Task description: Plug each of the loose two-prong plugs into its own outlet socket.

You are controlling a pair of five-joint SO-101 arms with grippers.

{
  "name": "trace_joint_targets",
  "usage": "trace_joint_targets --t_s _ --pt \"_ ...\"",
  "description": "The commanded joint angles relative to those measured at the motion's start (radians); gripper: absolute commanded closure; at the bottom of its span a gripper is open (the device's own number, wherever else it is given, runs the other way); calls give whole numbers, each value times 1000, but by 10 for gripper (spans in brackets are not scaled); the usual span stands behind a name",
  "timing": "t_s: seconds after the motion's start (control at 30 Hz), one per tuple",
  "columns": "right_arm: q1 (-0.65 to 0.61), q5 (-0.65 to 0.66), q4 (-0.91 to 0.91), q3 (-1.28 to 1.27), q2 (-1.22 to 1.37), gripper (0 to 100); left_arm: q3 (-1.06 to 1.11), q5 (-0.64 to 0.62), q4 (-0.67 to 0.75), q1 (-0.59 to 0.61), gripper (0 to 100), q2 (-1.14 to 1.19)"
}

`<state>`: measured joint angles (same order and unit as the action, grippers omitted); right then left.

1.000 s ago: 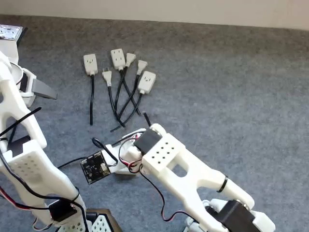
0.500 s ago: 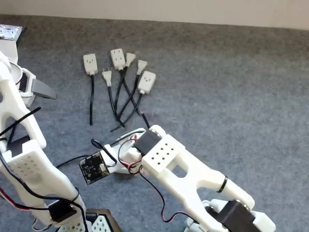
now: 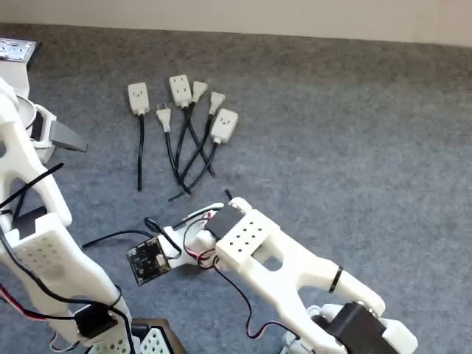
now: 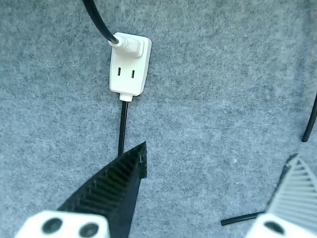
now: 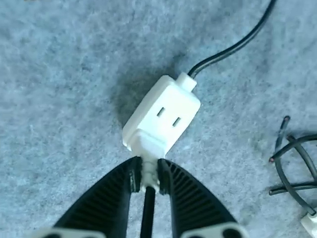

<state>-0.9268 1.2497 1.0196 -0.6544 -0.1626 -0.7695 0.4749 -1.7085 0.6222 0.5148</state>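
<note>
Closest in, the right gripper (image 5: 146,171) has its black ribbed jaws pressed together on a small white moulded neck (image 5: 146,174), and a thin black cord runs back between them. The neck butts against the near end of a white plastic outlet block (image 5: 163,116) with its two slots facing up. The block's own black cord (image 5: 233,47) leaves from the far end. I cannot tell whether the neck is a seated plug or part of the block.

The left gripper (image 4: 218,153) hangs spread wide, pinching nothing, above the grey carpeted tabletop (image 3: 354,147). Just beyond its black jaw lies a second white two-slot outlet block (image 4: 129,69), with a cord at each end.

Farther out in the high view, small white two-prong plugs (image 3: 163,116) lie loose among white socket blocks (image 3: 138,98). Their short black cords fan and cross back toward the arms.

The plugs and blocks look light and rigid. The cords look limp, yet springy enough to twist a plug off line. A block would likely skate over the carpet under an insertion push, so one gripper should brace it by its long sides. The other should take the plug by its flat body just behind the prongs, never by the cord. The thin prongs could bend if driven in askew.
</note>
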Motion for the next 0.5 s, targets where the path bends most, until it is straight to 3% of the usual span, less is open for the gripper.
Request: trace_joint_targets --t_s 0.0,0.2,0.37,0.47 --pt "-13 -61 -36 -5 85 992 -31 6 -9 -10 595 -15" --pt "1 -164 70 136 45 974 -36 5 -48 -44 595 -19" --pt "2 -186 202 237 7 833 -28 -2 -52 -101 595 -70" --pt "2 -230 255 309 -13 797 -16 -37 -52 -134 595 -105"
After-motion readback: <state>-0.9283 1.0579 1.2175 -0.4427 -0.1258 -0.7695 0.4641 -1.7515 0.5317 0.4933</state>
